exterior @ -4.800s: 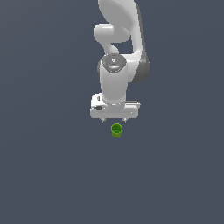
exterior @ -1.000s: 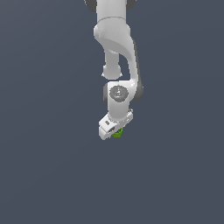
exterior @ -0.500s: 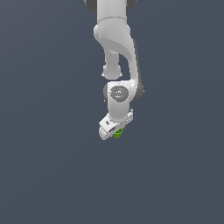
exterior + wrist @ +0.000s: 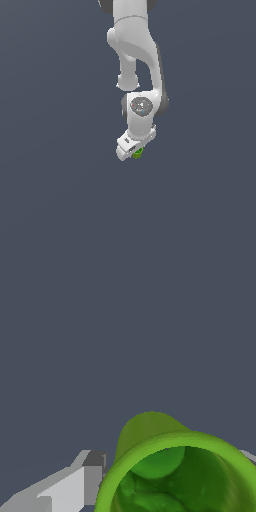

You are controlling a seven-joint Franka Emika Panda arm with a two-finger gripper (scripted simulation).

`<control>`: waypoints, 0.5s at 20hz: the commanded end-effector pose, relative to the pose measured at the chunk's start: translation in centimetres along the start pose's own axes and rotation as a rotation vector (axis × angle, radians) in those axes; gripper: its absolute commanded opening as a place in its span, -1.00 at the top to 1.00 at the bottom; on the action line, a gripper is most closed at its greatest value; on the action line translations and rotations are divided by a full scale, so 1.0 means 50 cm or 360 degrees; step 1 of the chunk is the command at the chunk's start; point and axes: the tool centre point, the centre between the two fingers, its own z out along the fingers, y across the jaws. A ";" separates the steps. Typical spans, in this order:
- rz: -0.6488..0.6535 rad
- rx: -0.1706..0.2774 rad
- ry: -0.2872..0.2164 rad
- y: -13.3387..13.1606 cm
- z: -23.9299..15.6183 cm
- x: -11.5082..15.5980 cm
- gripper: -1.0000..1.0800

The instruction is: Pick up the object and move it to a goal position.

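Wrist view: cup fills lower right of frame, hollow top facing camera, finger pressed beside it. So end effector clamped on cup, tucked at its tip. Exterior view: arm bent down, wrist tilted, cup peeking out underneath. Guessing carry phase, goal not visible anywhere.

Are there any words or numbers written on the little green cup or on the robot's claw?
None: no words, numbers or signs can be read in either view. The green cup, the claw and the white arm are all plain.
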 end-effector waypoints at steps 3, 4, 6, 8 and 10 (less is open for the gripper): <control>-0.0002 -0.0001 0.0003 -0.024 -0.034 0.051 1.00; -0.0002 -0.0001 0.0003 -0.030 -0.043 0.064 1.00; -0.0002 -0.0001 0.0003 -0.043 -0.061 0.092 1.00; -0.0002 -0.0001 0.0003 -0.057 -0.080 0.121 1.00; -0.0002 -0.0001 0.0003 -0.071 -0.100 0.152 1.00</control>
